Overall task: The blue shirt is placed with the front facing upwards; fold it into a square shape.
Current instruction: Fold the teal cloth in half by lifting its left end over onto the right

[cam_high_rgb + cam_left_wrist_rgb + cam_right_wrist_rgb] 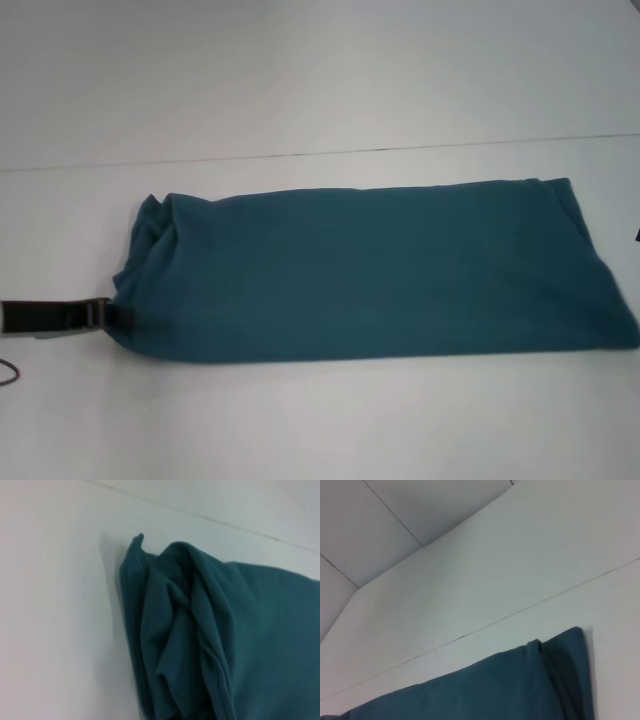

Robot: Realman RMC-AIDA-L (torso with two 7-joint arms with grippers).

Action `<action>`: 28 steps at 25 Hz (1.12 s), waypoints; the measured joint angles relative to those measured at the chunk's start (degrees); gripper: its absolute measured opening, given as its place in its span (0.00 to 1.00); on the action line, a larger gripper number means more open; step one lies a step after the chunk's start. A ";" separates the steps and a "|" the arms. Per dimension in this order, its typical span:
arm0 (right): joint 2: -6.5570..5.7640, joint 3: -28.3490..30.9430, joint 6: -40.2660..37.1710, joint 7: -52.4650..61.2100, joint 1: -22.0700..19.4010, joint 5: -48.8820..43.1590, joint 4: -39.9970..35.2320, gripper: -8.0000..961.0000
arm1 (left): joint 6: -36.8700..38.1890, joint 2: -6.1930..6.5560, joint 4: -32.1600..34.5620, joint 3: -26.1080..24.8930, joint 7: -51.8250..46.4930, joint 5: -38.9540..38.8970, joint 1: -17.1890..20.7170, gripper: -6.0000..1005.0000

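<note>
Status: folding partly complete.

The dark teal-blue cotton shirt (370, 270) lies on the white surface (300, 430) as a long horizontal band, running from the robot's left to the right edge of the head view. Only plain teal fabric faces up; no print or neck label is visible. Judged from this outline, the lengthwise folds are done: the sides and sleeves appear tucked in, since no sleeve protrudes from the band.

The band's long edges are fairly straight. Its left end is not tidy: the left wrist view shows the layers bunched into rounded ridges and creases. The right end, seen in the right wrist view, shows a small step where the layers overlap.

The left pincer (115, 316) sits low at the near left corner of the shirt, touching the fabric edge. Whether its fingers are spread or closed, and whether they hold cloth, cannot be told. The right pincer is not visible in any view.

Remaining work, as a judgement: the band is much longer than it is wide, so one or more crosswise folds are needed to reach a square. The bunched left end should be smoothed or it will bulk the final fold.
</note>
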 joint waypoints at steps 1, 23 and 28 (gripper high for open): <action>0.13 0.00 0.01 0.04 0.00 0.00 0.01 0.97 | 0.04 0.33 0.03 -0.83 0.26 0.05 0.02 0.10; 1.45 -0.19 1.48 -0.04 1.18 0.00 0.15 0.97 | 7.56 2.86 3.63 -12.62 2.45 1.12 1.79 0.13; 1.47 -0.20 1.67 -0.45 1.35 0.00 0.14 0.97 | 17.90 0.08 3.48 -8.22 5.81 -13.18 -0.37 0.14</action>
